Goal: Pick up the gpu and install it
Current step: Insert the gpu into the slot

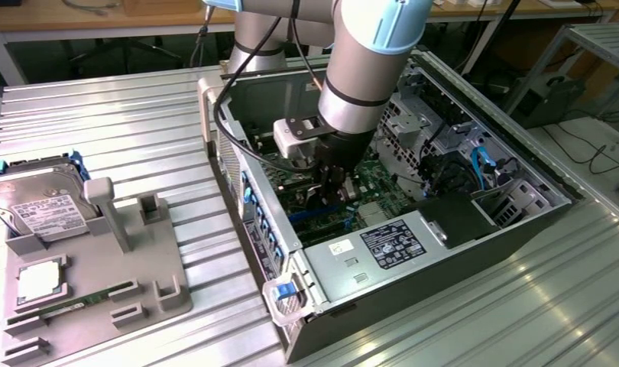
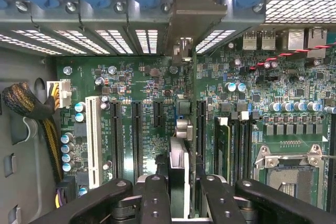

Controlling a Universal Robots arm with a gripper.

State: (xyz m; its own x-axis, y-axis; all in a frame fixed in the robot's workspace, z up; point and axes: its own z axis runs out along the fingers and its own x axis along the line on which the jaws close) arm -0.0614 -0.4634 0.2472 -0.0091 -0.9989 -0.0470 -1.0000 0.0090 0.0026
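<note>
Green gpu [image 2: 180, 145] edge-on, silver bracket, clamped by gripper [image 2: 181, 195]

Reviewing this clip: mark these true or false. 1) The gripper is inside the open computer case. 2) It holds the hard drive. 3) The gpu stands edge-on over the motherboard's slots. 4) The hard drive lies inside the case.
1) True: the gripper is down inside the computer case.
2) False: it grips the gpu.
3) True, above the motherboard.
4) False: the hard drive sits on the grey holder outside.
</note>
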